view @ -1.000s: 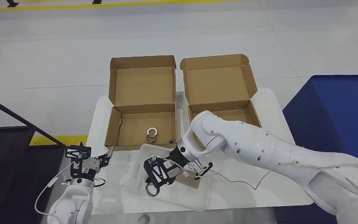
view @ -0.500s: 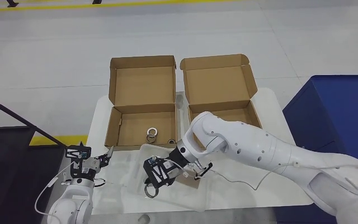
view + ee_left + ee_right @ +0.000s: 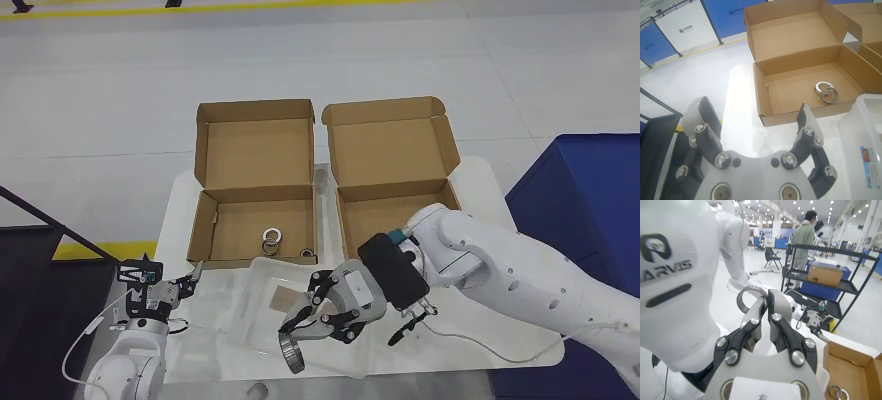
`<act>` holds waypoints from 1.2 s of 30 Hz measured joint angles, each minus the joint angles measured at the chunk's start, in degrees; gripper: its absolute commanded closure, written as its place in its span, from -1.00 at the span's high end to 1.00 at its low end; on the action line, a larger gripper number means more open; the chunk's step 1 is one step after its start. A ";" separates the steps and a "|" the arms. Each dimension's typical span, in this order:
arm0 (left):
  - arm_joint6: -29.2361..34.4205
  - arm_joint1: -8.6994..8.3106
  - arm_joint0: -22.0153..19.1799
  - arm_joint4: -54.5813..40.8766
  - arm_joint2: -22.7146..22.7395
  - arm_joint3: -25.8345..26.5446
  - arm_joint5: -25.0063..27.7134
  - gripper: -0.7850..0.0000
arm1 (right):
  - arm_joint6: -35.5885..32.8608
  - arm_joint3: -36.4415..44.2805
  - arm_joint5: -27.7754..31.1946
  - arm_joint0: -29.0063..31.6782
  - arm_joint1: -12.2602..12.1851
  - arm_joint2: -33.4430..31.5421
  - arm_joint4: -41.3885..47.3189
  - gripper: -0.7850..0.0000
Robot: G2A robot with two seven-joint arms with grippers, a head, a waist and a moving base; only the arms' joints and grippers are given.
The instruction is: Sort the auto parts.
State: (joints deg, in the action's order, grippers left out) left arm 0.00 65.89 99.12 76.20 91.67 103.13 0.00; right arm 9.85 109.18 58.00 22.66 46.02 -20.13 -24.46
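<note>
My right gripper (image 3: 302, 343) is shut on the edge of a dark metal ring (image 3: 291, 352), held above the front of the clear plastic bin (image 3: 248, 295). In the right wrist view the ring (image 3: 745, 298) sticks out sideways from the closed fingertips (image 3: 772, 298). Two metal rings (image 3: 271, 240) lie in the left cardboard box (image 3: 203, 228); they overlap in the left wrist view (image 3: 826, 91). The right cardboard box (image 3: 385, 215) stands beside it. My left gripper (image 3: 186, 281) hangs open at the table's front left corner with nothing between its fingers (image 3: 804, 115).
Both boxes have their lids standing open toward the back. A brown scrap (image 3: 287, 298) lies in the bin. A blue cabinet (image 3: 590, 200) stands to the right of the white table (image 3: 190, 190). A black frame (image 3: 40, 220) borders the left side.
The right arm has swung out to the right and its wrist has turned over, lifting the ring up out of the bin toward the table's front. The left arm has not moved.
</note>
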 measured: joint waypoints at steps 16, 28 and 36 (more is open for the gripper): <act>0.00 0.00 0.00 0.00 0.00 0.00 0.00 1.00 | 11.14 2.59 0.00 3.38 1.08 -0.14 13.97 -1.00; 0.00 0.00 0.00 0.00 0.00 0.00 0.00 1.00 | -21.12 2.63 0.00 1.38 7.54 5.36 67.58 -1.00; 0.00 0.00 0.00 0.00 0.00 0.00 0.00 1.00 | -57.07 -2.52 -3.62 6.71 11.67 1.88 107.46 -1.00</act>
State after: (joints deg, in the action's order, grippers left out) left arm 0.00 65.89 99.12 76.20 91.67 103.13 0.00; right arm -47.22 106.66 54.38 29.36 57.70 -18.25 83.00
